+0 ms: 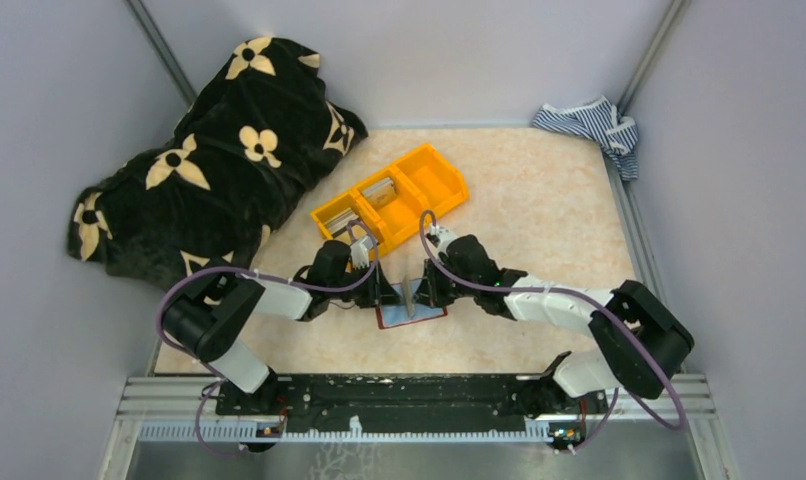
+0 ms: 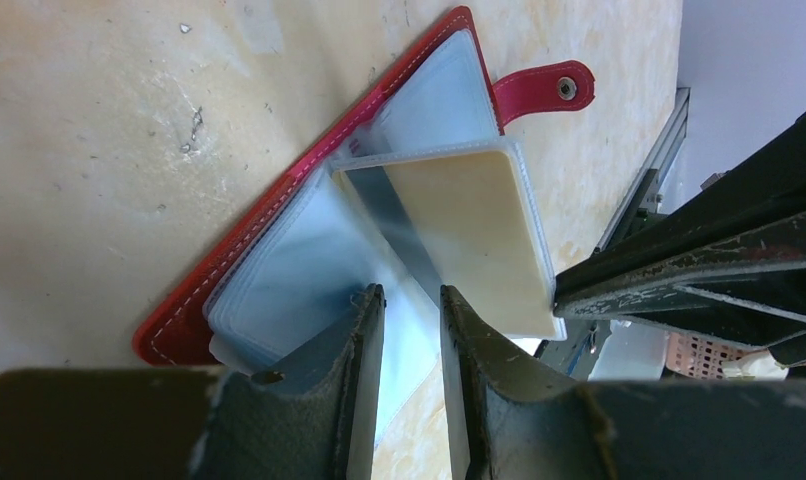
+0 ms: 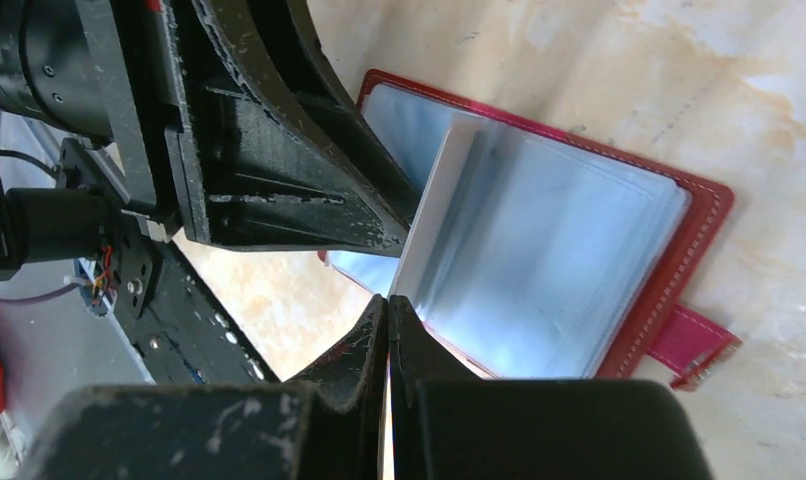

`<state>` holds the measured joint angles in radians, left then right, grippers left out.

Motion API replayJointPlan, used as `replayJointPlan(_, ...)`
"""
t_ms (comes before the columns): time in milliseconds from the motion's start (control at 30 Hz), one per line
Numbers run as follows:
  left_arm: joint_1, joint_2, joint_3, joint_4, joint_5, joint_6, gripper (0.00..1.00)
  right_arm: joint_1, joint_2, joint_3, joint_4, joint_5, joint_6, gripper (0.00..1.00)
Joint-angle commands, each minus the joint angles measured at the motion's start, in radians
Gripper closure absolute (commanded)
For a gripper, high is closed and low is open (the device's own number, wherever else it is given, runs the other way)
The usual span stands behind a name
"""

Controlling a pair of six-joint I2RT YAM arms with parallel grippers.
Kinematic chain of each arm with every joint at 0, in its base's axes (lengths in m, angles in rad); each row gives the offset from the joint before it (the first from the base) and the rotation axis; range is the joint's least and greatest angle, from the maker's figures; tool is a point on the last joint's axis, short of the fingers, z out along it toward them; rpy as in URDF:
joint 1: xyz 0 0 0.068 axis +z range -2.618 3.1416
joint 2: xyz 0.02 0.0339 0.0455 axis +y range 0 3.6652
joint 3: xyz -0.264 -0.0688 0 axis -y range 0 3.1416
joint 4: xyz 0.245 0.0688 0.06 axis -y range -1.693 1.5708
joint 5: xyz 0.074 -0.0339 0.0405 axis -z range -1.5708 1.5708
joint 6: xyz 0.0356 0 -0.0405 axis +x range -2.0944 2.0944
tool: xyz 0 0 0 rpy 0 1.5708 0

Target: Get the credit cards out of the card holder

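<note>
The dark red card holder (image 1: 424, 317) lies open on the table between my two grippers, its light blue pockets up and its tab (image 2: 539, 92) to the side. It also shows in the right wrist view (image 3: 701, 232). One clear pocket page stands raised off it, with a pale beige credit card (image 2: 469, 225) inside and a grey stripe along that card. My right gripper (image 3: 389, 302) is shut on that page's edge. My left gripper (image 2: 409, 297) is narrowly open over the pockets, with a blue pocket page showing in the gap.
An orange three-compartment bin (image 1: 391, 195) with small items stands just behind the grippers. A black blanket with cream flowers (image 1: 209, 160) fills the back left. A striped cloth (image 1: 591, 125) lies in the back right corner. Walls close in both sides.
</note>
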<state>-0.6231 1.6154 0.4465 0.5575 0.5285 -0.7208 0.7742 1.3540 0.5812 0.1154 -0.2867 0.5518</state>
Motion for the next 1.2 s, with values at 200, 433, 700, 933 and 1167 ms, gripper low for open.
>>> replayJointPlan(200, -0.004, -0.123, -0.03, -0.116, -0.033, 0.041, 0.67, 0.061, 0.075, 0.092, 0.085, -0.026, 0.009, 1.0)
replayJointPlan(433, -0.004, -0.286, -0.018, -0.352, -0.161, 0.139, 0.67, 0.077, 0.114, 0.111, 0.113, -0.037, 0.008, 1.0)
replayJointPlan(700, 0.001, -0.294, -0.033, -0.372, -0.186, 0.144, 0.67, 0.08, 0.165, 0.132, 0.129, -0.052, 0.0, 1.0)
replayJointPlan(933, 0.01, -0.327, -0.033, -0.384, -0.209, 0.137, 0.69, 0.081, 0.158, 0.133, 0.112, -0.006, -0.01, 0.99)
replayJointPlan(1167, 0.029, -0.527, -0.021, -0.527, -0.367, 0.148, 0.75, 0.075, 0.18, 0.14, 0.098, 0.031, -0.024, 0.89)
